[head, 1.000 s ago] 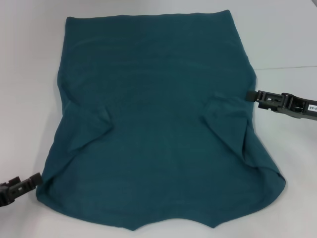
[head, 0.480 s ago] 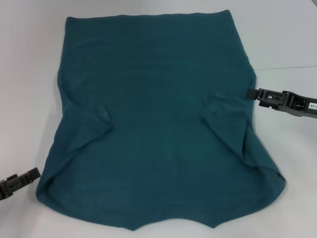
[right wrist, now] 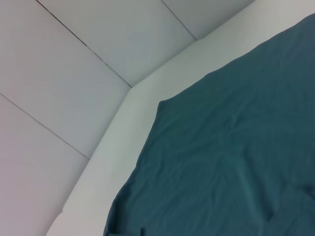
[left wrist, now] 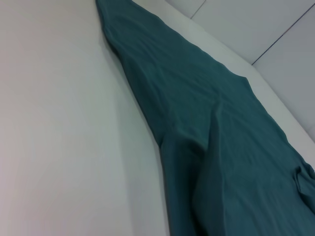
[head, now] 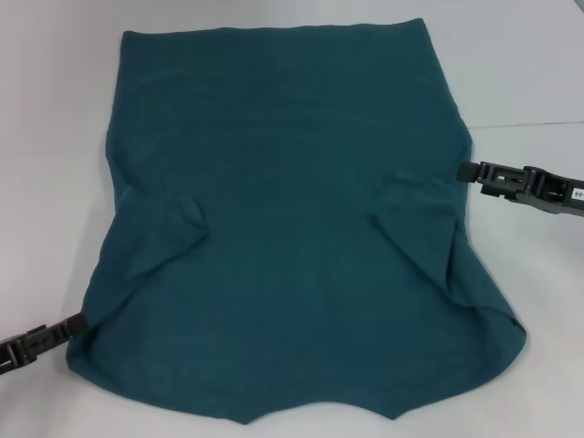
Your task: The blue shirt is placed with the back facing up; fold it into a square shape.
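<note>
the left gripper (head: 80, 321) is seen at the lower left of the head view, its tip touching the shirt's left edge; whether it is wide, narrow or holding cloth cannot be told. the right gripper (head: 462, 171) is seen at the right edge, mid-height, its tip well above the shirt's right edge; its opening cannot be told either. the blue shirt (head: 292, 228) is spread flat across the white table (head: 529, 82), both sleeves folded inward over the body, filling most of the frame.
</note>
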